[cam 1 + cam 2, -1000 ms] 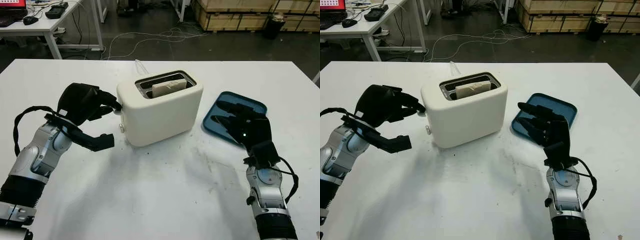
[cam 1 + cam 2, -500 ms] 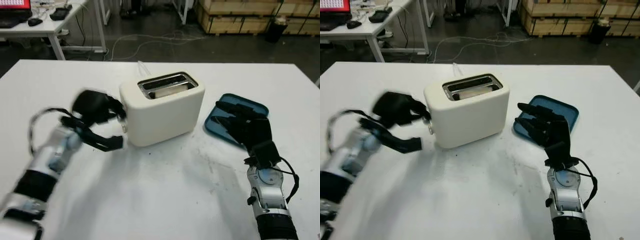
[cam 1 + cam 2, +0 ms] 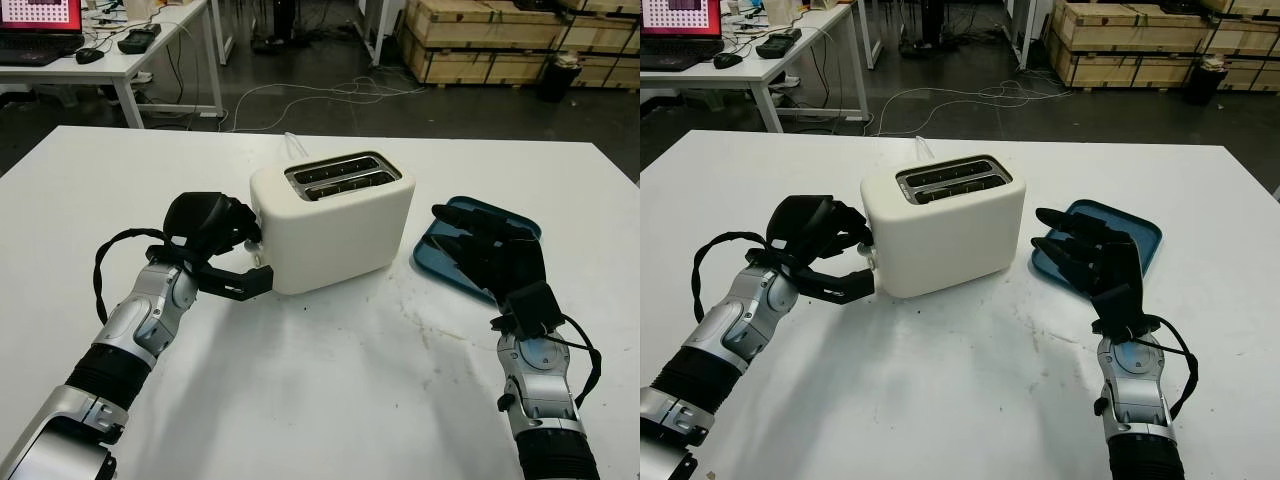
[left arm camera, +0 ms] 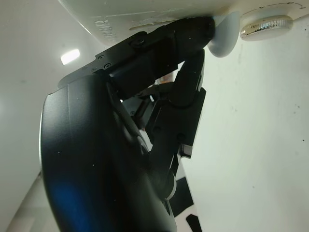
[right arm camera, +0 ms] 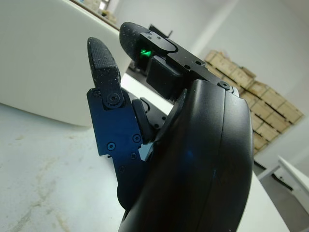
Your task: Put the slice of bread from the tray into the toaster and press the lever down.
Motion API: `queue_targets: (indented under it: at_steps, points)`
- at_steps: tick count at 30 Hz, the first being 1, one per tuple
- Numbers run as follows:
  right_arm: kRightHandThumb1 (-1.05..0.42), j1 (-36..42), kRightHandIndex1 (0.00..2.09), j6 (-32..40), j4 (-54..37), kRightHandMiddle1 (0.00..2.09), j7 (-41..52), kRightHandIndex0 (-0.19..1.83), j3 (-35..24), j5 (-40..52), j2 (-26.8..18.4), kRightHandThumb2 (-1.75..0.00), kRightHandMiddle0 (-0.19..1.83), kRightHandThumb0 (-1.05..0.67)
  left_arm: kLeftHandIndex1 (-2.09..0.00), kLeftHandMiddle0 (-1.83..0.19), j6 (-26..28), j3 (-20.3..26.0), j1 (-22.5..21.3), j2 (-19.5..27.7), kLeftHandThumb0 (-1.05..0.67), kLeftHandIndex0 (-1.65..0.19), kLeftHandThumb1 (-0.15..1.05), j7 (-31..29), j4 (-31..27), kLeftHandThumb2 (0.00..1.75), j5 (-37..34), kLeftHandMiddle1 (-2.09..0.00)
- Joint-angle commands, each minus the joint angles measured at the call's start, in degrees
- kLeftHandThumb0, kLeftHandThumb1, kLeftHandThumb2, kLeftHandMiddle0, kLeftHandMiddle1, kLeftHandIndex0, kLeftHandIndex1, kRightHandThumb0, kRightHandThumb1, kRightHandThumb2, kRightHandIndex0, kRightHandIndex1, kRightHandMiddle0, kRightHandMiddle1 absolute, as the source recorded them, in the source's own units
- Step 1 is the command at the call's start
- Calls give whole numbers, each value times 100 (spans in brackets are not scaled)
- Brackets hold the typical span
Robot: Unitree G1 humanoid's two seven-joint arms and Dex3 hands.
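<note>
With the bread down inside the toaster, the left hand, fingers curled onto the lever, could slip off it, while the open right hand hovers by the tray.

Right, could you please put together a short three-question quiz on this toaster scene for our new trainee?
1. True or false: the tray holds a slice of bread.
2. Which hand is at the toaster's lever? A) left hand B) right hand C) neither
3. Fill in: the right hand, open, hovers over the blue ____.

Key
1. False: the bare part of the tray shows no bread.
2. A: a finger of the left hand lies against the lever at the toaster's end.
3. tray
</note>
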Motion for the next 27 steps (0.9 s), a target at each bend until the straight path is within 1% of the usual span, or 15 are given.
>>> queue_targets:
  at_steps: [1, 5, 9, 12, 15, 16, 17, 18, 20, 21, 22, 23, 24, 26, 27]
  points:
    - [-86, 12, 0, 151, -20, 0, 54, 117, -34, 77, -40, 0, 105, -42, -1, -69, -170, -1045, 779, -549, -16, -110, 92, -859, 430, 9, 93, -110]
    - [-86, 15, 0, 132, -6, 0, 96, 116, -40, 123, -21, 0, 105, -43, -2, -69, -209, -891, 785, -437, -13, -113, 91, -680, 277, 3, 34, -145]
    - [-86, 5, 1, 76, 37, 0, 102, 117, -49, 111, -20, 0, 105, -43, -5, -73, -291, -816, 777, -253, -11, -119, 88, -455, 38, 1, 125, -153]
    - [-86, 2, 2, 118, 36, 0, 115, 119, -58, 98, -48, 0, 105, -44, -5, -75, -483, -707, 798, -155, -10, -118, 88, -332, -241, 1, -32, -151]
    - [-86, 19, 2, 215, 10, 0, 91, 119, -48, 15, -95, 0, 104, -47, -3, -71, -792, -508, 1115, -222, -11, -115, 91, -17, -959, 5, -468, -153]
    - [-86, 41, 2, 282, -50, 0, 83, 119, -50, -3, -114, 0, 104, -48, -2, -69, -549, -624, 1210, -371, -12, -113, 91, -38, -858, 10, -421, -151]
    - [-86, 49, 1, 261, -38, 0, 96, 119, -65, -2, -146, 0, 104, -48, -2, -68, -355, -816, 1255, -584, -11, -112, 92, 1, -359, 10, -324, -144]
    - [-86, 58, 1, 240, -19, 0, 105, 118, -88, -12, -194, 0, 104, -48, -2, -70, -331, -1003, 1341, -807, -10, -112, 91, 183, 236, 7, -239, -136]
    - [-86, 67, 1, 227, 28, 0, 135, 118, -151, 20, -274, 0, 104, -47, -2, -70, -462, -1133, 1555, -1132, -8, -113, 92, 561, 906, 5, -289, -151]
    - [-86, 72, 1, 252, 26, 0, 133, 118, -173, 15, -314, 0, 104, -47, -3, -69, -488, -1132, 1626, -1214, -7, -114, 92, 704, 978, 5, -316, -158]
    - [-86, 75, 1, 269, 18, 0, 124, 118, -188, 1, -351, 0, 104, -47, -2, -66, -511, -1113, 1622, -1255, -7, -113, 92, 795, 1043, 5, -331, -168]
    - [-86, 71, 1, 271, 17, 0, 112, 119, -198, -22, -385, 0, 104, -48, -2, -64, -539, -1101, 1550, -1251, -6, -113, 92, 810, 1152, 5, -322, -171]
    - [-86, 61, 1, 230, 49, 0, 114, 118, -204, -37, -414, 0, 105, -48, -2, -66, -602, -1093, 1450, -1238, -7, -113, 92, 814, 1294, 5, -302, -157]
    - [-86, 72, 0, 253, 29, 0, 113, 117, -196, -38, -431, 0, 105, -48, -3, -68, -690, -1073, 1316, -1216, -9, -114, 92, 822, 1467, 6, -290, -147]
    - [-86, 79, 0, 254, 30, 0, 115, 115, -184, -41, -432, 0, 105, -48, -2, -69, -602, -1058, 1284, -1209, -8, -113, 92, 753, 1445, 6, -308, -146]
